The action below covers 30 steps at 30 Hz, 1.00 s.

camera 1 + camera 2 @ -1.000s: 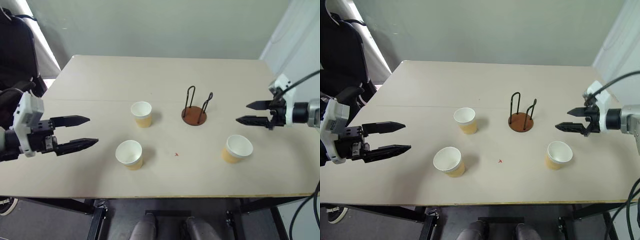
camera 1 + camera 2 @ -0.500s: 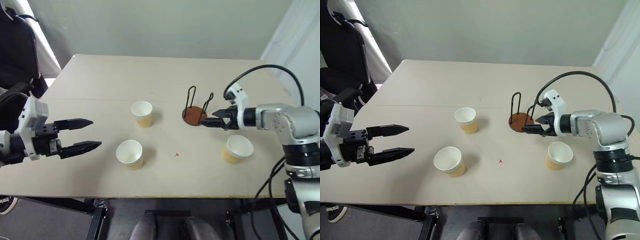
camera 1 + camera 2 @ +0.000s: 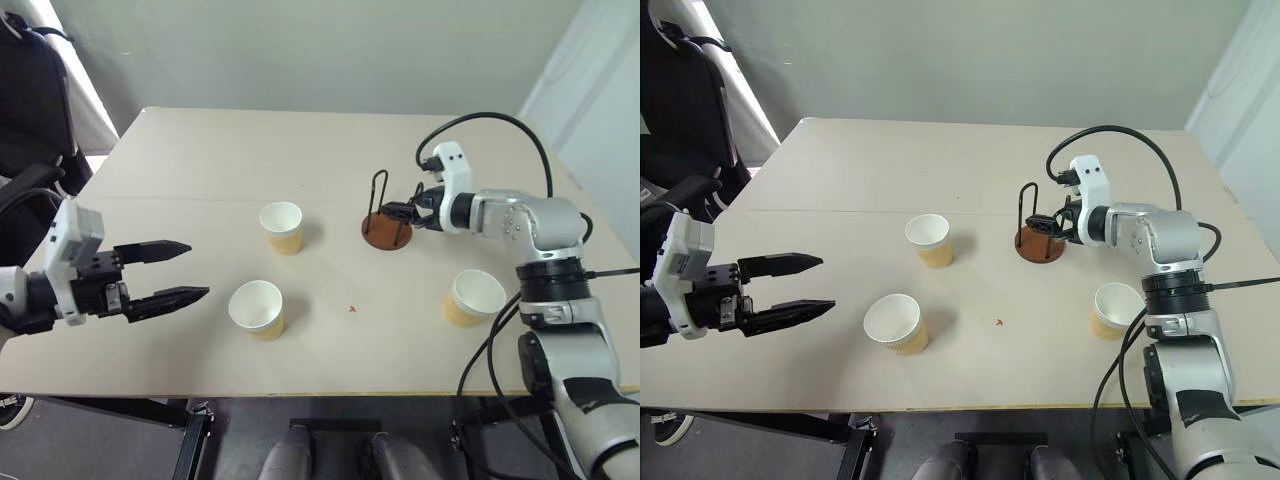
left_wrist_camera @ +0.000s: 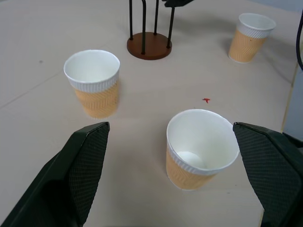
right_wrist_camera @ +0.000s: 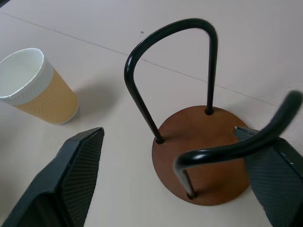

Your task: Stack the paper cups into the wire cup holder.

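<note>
The pale counter [image 3: 200, 160] is filling the middle of the head views, carrying everything, and no writing, brand or label is readable on anything.

The left gripper [image 3: 172, 272] is hovering at the lower left of the frame over the counter's edge, its two black fingers spread wide with nothing between them.

The right gripper [image 3: 392, 212] is reaching in from the right toward the centre, its fingers parted on either side of the nearer wire loop without clamping it.

The wire cup holder [image 3: 387, 231] is standing upright just right of centre, holding no cup.

Three paper cups are standing upright and well apart on the counter: one [image 3: 282, 227] left of the holder, one [image 3: 257, 309] below it at lower centre, one [image 3: 473, 297] at the lower right.

The left wrist view is showing the nearest cup's white inner bottom [image 4: 191, 160]. The right wrist view is showing the wire feet entering the brown disc [image 5: 208, 146].

A tiny red mark [image 3: 352, 309] is lying between the lower cups.
</note>
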{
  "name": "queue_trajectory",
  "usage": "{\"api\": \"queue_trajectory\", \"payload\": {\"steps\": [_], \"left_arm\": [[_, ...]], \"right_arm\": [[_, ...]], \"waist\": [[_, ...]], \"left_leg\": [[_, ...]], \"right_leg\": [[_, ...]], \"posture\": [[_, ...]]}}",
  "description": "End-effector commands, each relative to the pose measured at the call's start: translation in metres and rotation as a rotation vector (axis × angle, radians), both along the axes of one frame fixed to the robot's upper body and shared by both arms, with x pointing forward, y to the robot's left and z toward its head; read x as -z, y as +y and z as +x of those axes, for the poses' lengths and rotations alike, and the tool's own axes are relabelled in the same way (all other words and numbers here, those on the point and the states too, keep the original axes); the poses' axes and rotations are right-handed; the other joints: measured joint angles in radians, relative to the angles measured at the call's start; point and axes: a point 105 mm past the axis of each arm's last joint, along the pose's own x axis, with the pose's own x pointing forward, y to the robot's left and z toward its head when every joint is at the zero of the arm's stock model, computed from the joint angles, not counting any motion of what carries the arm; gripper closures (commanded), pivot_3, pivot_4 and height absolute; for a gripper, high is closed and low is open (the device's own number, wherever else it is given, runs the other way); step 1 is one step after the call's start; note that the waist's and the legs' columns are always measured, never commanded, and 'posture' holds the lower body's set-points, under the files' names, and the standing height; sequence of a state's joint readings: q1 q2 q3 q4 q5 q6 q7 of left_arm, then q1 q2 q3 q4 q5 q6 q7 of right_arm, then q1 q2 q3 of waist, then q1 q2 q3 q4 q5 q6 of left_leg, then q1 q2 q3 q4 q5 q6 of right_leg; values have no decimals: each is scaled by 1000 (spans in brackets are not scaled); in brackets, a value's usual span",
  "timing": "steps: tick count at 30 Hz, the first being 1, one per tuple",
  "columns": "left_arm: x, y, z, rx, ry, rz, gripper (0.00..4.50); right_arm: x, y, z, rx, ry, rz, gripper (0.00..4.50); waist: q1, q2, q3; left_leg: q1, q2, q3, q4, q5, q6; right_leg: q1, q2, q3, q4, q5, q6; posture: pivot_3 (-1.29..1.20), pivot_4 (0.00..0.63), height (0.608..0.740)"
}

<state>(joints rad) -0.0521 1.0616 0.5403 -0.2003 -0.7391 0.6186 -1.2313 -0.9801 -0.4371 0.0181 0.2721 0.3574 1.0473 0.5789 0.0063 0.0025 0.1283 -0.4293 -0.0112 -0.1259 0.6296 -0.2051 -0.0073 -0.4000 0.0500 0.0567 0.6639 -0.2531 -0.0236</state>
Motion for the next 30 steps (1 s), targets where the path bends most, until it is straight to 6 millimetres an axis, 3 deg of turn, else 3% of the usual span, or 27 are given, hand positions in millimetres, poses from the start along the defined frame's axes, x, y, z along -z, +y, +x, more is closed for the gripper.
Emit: {"api": "queue_trajectory", "payload": {"steps": [1,9,10,15,18,20,22,24,30], "left_arm": [[-14,0,-4,-7,-61,9,0],[-14,0,-3,-7,-63,12,0],[-14,0,-2,-7,-63,12,0],[-15,0,-1,-6,-63,17,0],[-16,0,-1,-3,-62,20,0],[-16,-1,-2,0,-61,22,0],[-16,-1,-3,6,-61,23,0],[-16,-2,-4,10,-60,24,0],[-15,-3,-3,17,-53,24,0]], "right_arm": [[-16,4,0,-11,-62,5,1359],[-11,2,3,4,-49,-13,4329],[-10,2,3,4,-43,-14,4458],[-5,4,-18,-149,-44,-43,4458],[-3,4,-43,-283,-14,-55,4458],[-3,9,-63,-396,-14,-72,4458],[6,20,-101,-556,27,-89,4458],[14,26,-123,-630,65,-85,4458],[30,32,-142,-644,93,-75,4458]], "waist": [[0,0,0],[0,0,0],[0,0,0],[2,0,0],[3,-1,0],[2,-1,0],[1,-1,0],[0,-1,-1],[-6,-2,-1]], "left_leg": [[-1,0,0,0,0,0],[0,0,0,0,1,-1],[-1,1,0,0,1,-2],[0,1,0,0,1,-2],[-1,1,0,0,1,-2],[-1,1,1,0,1,-2],[-1,2,2,0,2,-3],[-1,4,3,0,3,-5],[8,8,2,1,3,-5]], "right_leg": [[-1,0,0,0,0,0],[-1,0,0,1,1,-1],[-1,0,0,1,1,-1],[0,0,-1,1,1,-1],[0,0,-1,0,1,-1],[0,0,-1,0,1,-1],[0,1,-1,0,1,-1],[1,3,-1,-1,1,-1],[9,8,2,0,1,-2]], "posture": [[0,150,740],[0,150,740],[0,150,740],[0,150,740],[0,150,740],[0,150,740],[0,150,740],[0,150,740],[0,150,740]]}}
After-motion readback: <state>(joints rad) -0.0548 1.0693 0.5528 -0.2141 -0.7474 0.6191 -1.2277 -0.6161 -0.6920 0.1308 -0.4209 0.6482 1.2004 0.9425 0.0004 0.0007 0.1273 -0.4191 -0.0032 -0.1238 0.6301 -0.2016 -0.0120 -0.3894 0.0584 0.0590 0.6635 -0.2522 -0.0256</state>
